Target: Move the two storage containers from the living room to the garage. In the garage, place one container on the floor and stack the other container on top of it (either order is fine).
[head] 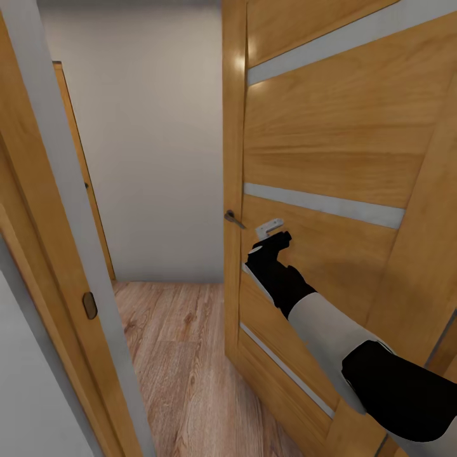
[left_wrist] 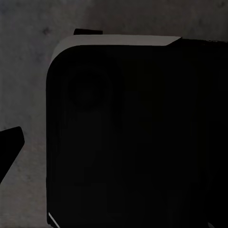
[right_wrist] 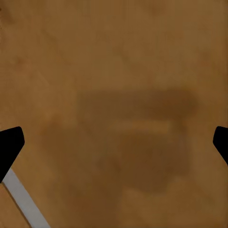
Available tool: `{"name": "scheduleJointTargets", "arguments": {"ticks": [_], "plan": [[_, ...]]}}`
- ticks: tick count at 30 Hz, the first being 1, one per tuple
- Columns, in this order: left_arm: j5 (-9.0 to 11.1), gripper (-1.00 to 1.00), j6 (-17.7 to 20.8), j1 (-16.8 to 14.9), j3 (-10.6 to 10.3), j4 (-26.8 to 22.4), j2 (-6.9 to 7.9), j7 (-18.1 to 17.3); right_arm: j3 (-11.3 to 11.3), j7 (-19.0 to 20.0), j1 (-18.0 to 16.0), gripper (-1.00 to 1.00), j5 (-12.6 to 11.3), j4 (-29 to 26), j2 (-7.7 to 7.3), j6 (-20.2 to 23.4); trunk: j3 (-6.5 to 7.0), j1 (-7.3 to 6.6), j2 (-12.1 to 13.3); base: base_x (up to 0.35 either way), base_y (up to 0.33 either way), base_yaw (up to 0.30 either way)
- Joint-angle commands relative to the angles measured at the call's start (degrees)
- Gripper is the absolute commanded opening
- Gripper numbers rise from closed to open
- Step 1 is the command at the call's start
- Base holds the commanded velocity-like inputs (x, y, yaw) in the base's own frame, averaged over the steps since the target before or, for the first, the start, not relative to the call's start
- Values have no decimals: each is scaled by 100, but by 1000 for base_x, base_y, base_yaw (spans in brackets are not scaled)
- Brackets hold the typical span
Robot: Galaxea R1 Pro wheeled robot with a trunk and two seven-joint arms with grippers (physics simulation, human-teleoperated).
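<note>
A wooden door [head: 330, 190] with pale grey horizontal strips was seen standing ajar at the right of the head view, its face turned toward the camera and a small metal handle [head: 234, 219] projecting from that face. The right arm [head: 330, 330] was stretched forward against the door's face, and the right gripper [head: 271, 236] was held close to the panel just beside the handle, though contact could not be confirmed. In the right wrist view, the two dark fingertips [right_wrist: 10, 145] were seen far apart at opposite edges, with nothing between them, so the claw was judged to be spread wide; the brown door panel [right_wrist: 114, 95] lay straight ahead of it, crossed in one corner by a grey strip [right_wrist: 23, 199]. Through the gap, a light wood-plank floor [head: 171, 355] and a plain pale wall [head: 152, 139] were visible, and a door frame [head: 57, 254] with a dark latch plate [head: 89, 305] stood at the left. In the left wrist view, a large dark rounded body [left_wrist: 133, 137] with a pale upper edge was seen over a mottled grey surface [left_wrist: 28, 71]; one dark fingertip [left_wrist: 9, 145] showed at the edge, and whether the left claw was open or closed could not be told. The two containers could not be located in these views.
</note>
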Motion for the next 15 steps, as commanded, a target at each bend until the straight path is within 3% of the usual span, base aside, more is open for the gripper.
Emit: {"name": "scheduleJointTargets", "arguments": {"ticks": [1, 10, 15], "plan": [[42, 100, -15, -1, 2, -1, -1, -6, 18, -26, -6, 100, 0, 0, 0, 42, -6, 0, -3, 0, 0, 0], [42, 100, -12, -1, 6, -1, -1, -6, 47, -30, -6, 100, -21, 119, 0, 34, -6, 0, -3, 0, 0, 0], [42, 100, -15, -1, 10, -1, -1, -6, 84, -33, -6, 100, -20, 627, 0, -32, -6, 0, -3, 0, 0, 0]]}}
